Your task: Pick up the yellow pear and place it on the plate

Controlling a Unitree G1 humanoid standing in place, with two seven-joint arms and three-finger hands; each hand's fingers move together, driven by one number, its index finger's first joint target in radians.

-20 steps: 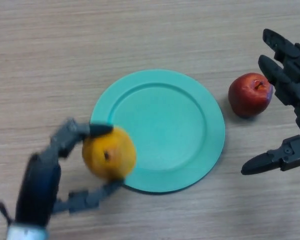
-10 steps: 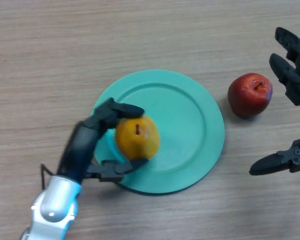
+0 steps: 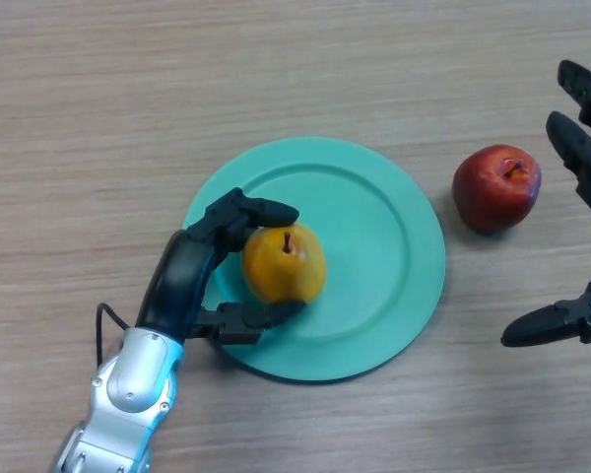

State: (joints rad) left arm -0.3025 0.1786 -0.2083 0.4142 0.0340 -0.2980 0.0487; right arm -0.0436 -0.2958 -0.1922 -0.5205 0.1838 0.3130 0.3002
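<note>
Yellow pear [image 3: 284,263] now carried in over the teal plate [image 3: 394,246] from its left rim a second ago, left hand [image 3: 199,271] still curled round it, fingers above and thumb below, stem up; looks seated on or just above the plate's left half, so only release left. Right hand [image 3: 581,236] idle at right edge, fingers spread wide, holding nothing, near red apple [image 3: 496,187]. Light wood-grain table [image 3: 98,118]; room not visible.

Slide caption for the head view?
Left hand holds yellow pear over teal plate; right hand idle.
</note>
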